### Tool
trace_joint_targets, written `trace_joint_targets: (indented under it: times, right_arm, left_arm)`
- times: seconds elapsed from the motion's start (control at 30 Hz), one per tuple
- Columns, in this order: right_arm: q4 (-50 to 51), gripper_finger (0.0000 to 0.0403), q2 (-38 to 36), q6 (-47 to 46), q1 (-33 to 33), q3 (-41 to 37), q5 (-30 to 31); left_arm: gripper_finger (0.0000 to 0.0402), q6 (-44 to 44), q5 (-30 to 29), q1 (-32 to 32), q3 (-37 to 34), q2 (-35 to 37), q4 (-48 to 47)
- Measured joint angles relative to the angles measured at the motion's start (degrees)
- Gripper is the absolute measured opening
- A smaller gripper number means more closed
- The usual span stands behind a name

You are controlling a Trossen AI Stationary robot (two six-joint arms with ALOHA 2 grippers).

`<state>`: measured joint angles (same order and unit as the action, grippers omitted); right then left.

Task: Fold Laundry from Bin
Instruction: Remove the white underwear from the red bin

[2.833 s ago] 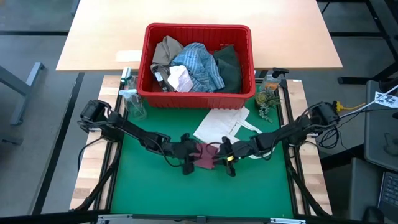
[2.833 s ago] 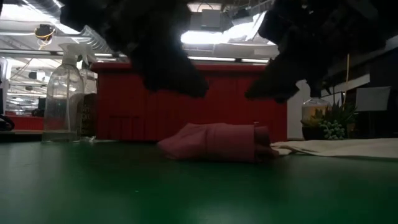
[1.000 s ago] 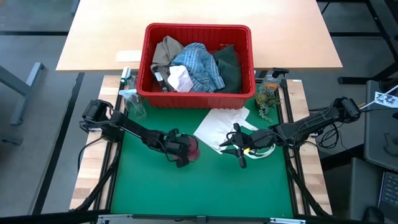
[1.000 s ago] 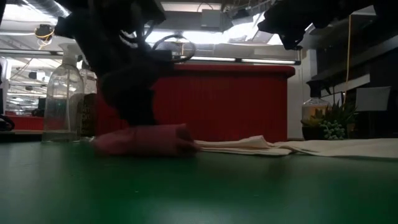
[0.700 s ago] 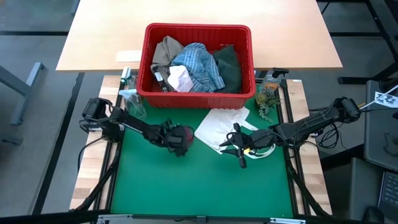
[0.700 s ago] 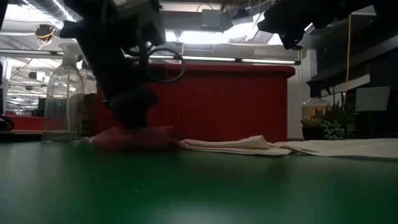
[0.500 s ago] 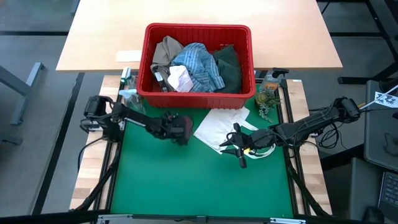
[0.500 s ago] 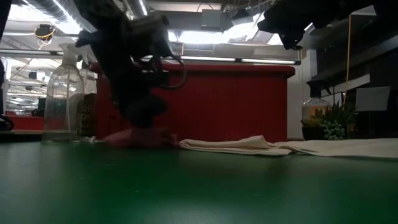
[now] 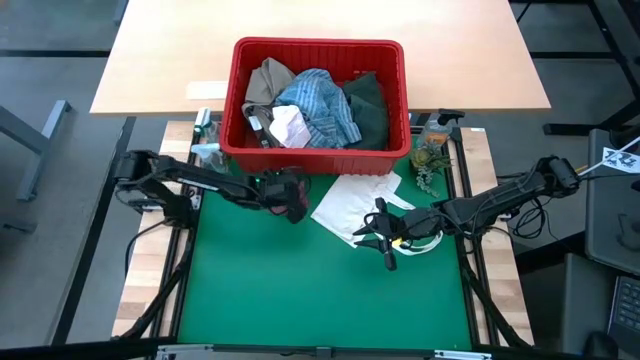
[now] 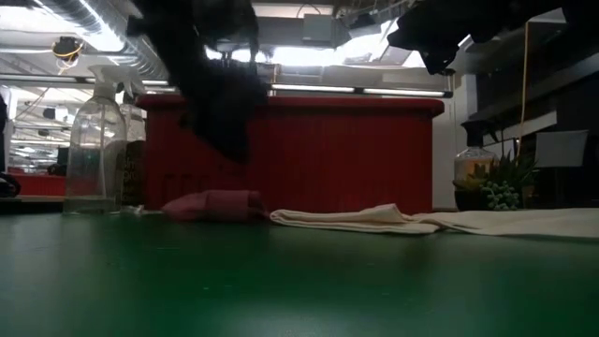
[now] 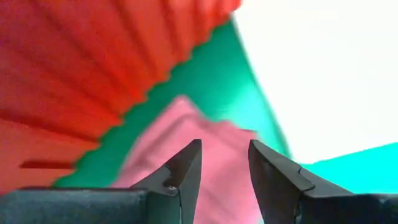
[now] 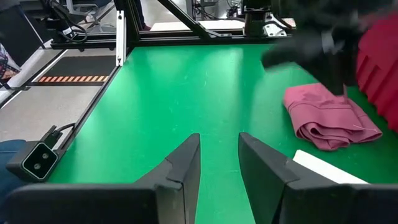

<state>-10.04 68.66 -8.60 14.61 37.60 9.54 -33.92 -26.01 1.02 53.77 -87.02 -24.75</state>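
The small maroon cloth (image 10: pixel 213 206) lies folded on the green mat just in front of the red bin (image 9: pixel 320 45); it also shows in the right wrist view (image 12: pixel 329 115). My left gripper (image 9: pixel 293 198) hangs open above the maroon cloth (image 11: pixel 186 137), clear of it in the low view (image 10: pixel 223 131). The bin holds a blue-white striped shirt (image 9: pixel 315 110), a tan garment (image 9: pixel 268 80), a dark green garment (image 9: pixel 368 105) and a small white cloth (image 9: pixel 290 128). My right gripper (image 9: pixel 370 232) waits open at the mat's right (image 12: pixel 219 138), nothing between its fingers.
A flat white tote bag (image 9: pixel 350 200) lies on the mat between the maroon cloth and my right gripper. A clear spray bottle (image 10: pixel 94 150) stands at the bin's left corner, and a small plant (image 9: pixel 430 155) at its right. The mat's near half is bare green.
My left gripper has gone toward the far edge and the bin, and the maroon cloth has slid along the mat with it. The gripper has then risen off the cloth, which now lies still in front of the bin.
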Motion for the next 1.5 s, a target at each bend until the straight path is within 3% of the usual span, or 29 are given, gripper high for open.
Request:
trace_joint_targets:
  times: [0.1,0.2,0.4,0.53,0.8,0.93,1.13,1.5]
  right_arm:
    - [-0.09,0.0108,0.0,0.0,0.0,0.0,0.02]
    - [-0.15,0.0108,0.0,0.02,0.0,0.0,0.02]
    - [-0.15,0.0108,0.0,0.07,-0.01,0.0,0.02]
    - [-0.11,0.0108,0.0,0.09,0.0,0.0,0.04]
    - [-0.07,0.0108,0.0,0.09,-0.01,0.0,0.07]
    - [-0.04,0.0108,0.0,0.09,0.0,0.0,0.07]
    - [-0.04,0.0108,0.0,0.09,-0.01,0.0,0.07]
    - [-0.02,0.0108,0.0,0.09,-0.02,0.0,0.07]
  left_arm:
    - [0.0128,0.03,6.03,-0.02,1.54,3.98,0.35]
    - [0.0128,0.13,6.33,0.19,3.65,7.52,0.52]
    - [0.0128,8.13,-7.01,4.33,10.0,12.6,0.8]
    - [0.0128,14.44,-9.38,11.2,14.34,13.78,1.11]
    - [0.0128,15.19,0.91,27.99,16.69,12.87,0.41]
    - [0.0128,15.15,3.96,32.72,16.69,11.69,-0.05]
    - [0.0151,14.54,9.59,35.65,16.69,7.77,-0.16]
    - [0.018,19.48,11.82,38.29,16.69,-0.71,-0.31]
